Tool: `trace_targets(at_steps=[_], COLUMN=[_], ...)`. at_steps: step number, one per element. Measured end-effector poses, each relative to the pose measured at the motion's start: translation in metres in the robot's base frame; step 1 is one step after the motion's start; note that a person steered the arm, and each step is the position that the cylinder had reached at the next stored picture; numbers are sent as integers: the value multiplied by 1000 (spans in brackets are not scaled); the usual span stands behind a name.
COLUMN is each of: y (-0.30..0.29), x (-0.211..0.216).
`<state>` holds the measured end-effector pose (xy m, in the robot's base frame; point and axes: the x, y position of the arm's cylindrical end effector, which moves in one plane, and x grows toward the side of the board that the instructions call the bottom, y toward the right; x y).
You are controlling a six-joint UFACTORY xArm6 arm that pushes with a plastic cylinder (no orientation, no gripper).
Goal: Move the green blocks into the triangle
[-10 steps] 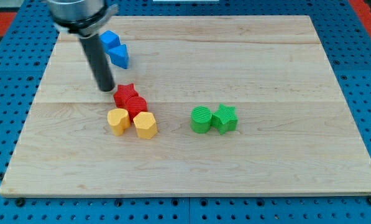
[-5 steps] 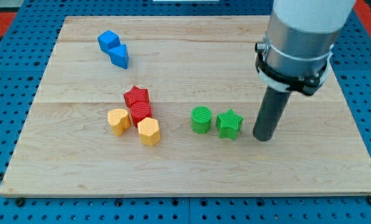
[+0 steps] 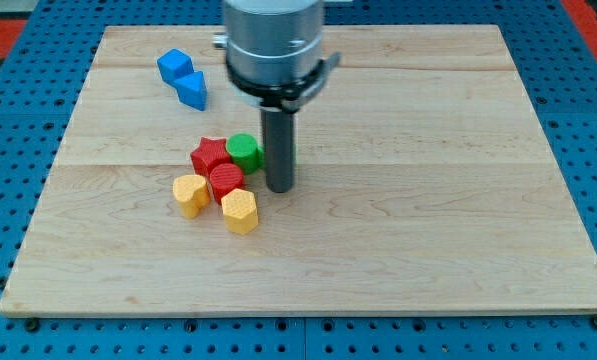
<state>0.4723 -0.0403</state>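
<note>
My tip (image 3: 280,187) rests on the wooden board (image 3: 458,230), just right of a cluster of blocks. A green cylinder (image 3: 243,151) sits at the rod's left side, touching a red star (image 3: 208,156) and a red cylinder (image 3: 226,180). Two yellow blocks lie below them, one at the left (image 3: 190,193) and a hexagonal one (image 3: 240,210) lower right. Only one green block shows clearly; the green star is mostly hidden behind the rod.
Two blue blocks, a cube (image 3: 175,66) and a wedge-like one (image 3: 192,91), lie together near the view's top left. The arm's grey body (image 3: 274,45) hangs over the board's upper middle.
The rod swung from the green pair's right side to the view's left. The green cylinder moved left and up against the red blocks. The green star moved left and up too, and is now mostly hidden behind the rod.
</note>
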Motion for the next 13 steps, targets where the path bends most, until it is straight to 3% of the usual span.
trace_targets(at_steps=[1, 5, 6, 7, 8, 10, 13], y=[-27, -30, 53, 94, 27, 8, -28], x=[-16, -112, -81, 1, 3, -84, -154])
